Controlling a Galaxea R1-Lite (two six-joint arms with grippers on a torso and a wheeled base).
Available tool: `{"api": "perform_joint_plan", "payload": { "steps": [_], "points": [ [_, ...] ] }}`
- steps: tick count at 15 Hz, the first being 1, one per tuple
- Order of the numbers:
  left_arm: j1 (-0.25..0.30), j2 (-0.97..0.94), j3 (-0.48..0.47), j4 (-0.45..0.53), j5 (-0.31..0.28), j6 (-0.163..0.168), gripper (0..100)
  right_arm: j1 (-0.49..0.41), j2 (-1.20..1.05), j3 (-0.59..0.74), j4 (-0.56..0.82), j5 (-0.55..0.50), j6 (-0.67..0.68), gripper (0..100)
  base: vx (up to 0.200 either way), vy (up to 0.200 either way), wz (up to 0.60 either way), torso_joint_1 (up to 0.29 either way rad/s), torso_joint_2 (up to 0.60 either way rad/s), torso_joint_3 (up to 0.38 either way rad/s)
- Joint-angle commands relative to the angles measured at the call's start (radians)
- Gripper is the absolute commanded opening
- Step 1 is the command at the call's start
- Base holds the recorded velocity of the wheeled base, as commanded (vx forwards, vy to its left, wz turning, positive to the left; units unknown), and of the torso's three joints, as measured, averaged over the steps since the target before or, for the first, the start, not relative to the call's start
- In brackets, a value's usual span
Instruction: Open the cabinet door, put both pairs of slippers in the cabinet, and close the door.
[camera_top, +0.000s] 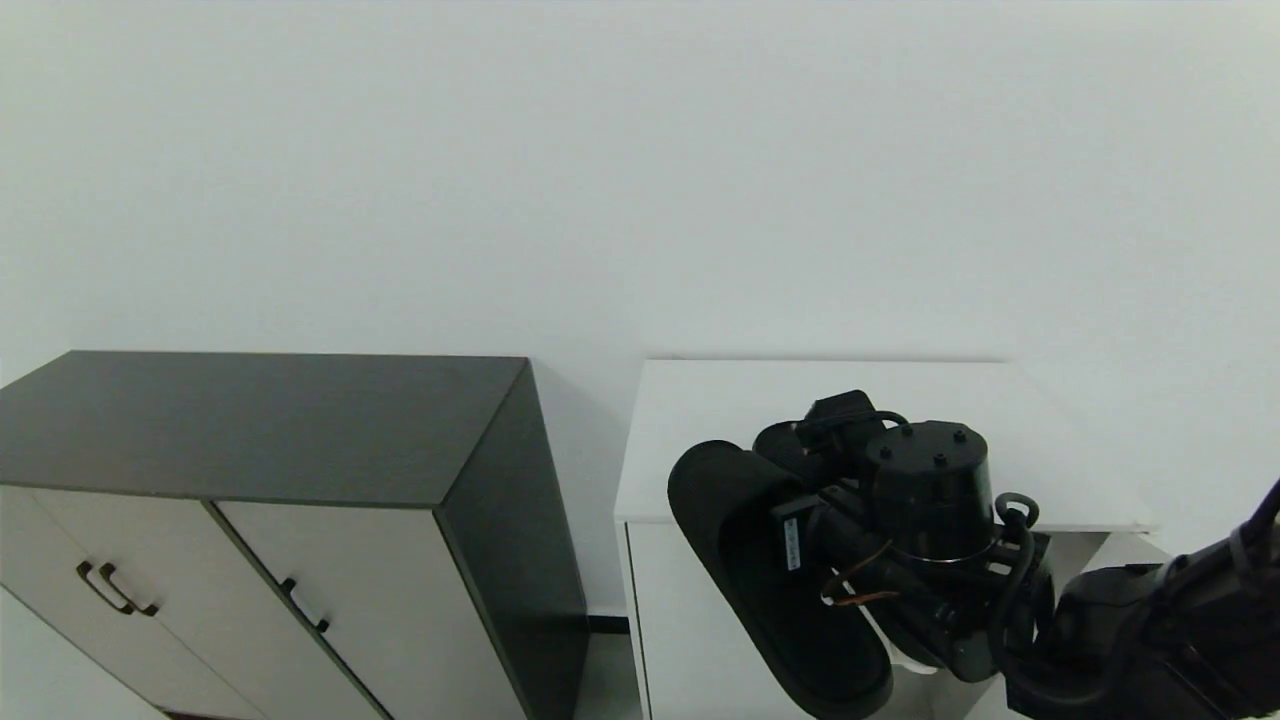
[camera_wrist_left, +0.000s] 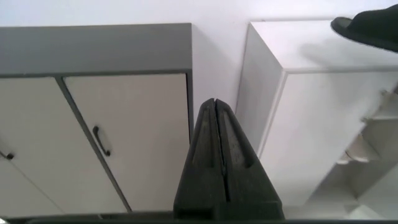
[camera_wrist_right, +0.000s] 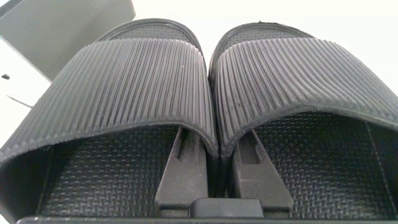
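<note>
My right gripper (camera_top: 815, 525) is shut on a pair of black slippers (camera_top: 770, 590), held up in front of the white cabinet (camera_top: 720, 420). In the right wrist view the two ribbed slippers (camera_wrist_right: 124, 81) sit side by side. One finger (camera_wrist_right: 183, 177) lies inside each, pinching their touching inner walls together. My left gripper (camera_wrist_left: 215, 106) is shut with nothing in it and points toward the gap between the two cabinets. One slipper's tip (camera_wrist_left: 367, 28) hangs over the white cabinet's top (camera_wrist_left: 292, 43). An opening with shelves (camera_wrist_left: 379, 115) shows at that cabinet's right side.
A dark-topped cabinet (camera_top: 250, 420) stands to the left, its beige doors shut, with dark handles (camera_top: 115, 590) (camera_top: 303, 605). A narrow gap separates it from the white cabinet. A pale object (camera_wrist_left: 357, 149) lies on a shelf inside the opening. A plain white wall rises behind.
</note>
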Motion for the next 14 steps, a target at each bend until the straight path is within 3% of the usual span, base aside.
{"api": "perform_joint_plan", "payload": {
  "steps": [1,8,14],
  "points": [
    [0.0,0.0,0.0,0.0,0.0,0.0,0,0.001,0.006,0.001,0.0,0.0,0.0,0,-0.2,0.0,0.0,-0.007,0.0,0.007],
    [0.0,0.0,0.0,0.0,0.0,0.0,0,0.006,0.008,0.005,0.0,-0.005,0.002,0,-0.2,0.0,0.0,0.004,0.0,0.002],
    [0.0,0.0,0.0,0.0,0.0,-0.002,0,0.007,0.009,0.008,-0.016,-0.006,0.0,0,0.0,0.0,0.0,0.0,0.0,0.0]
  ]
}}
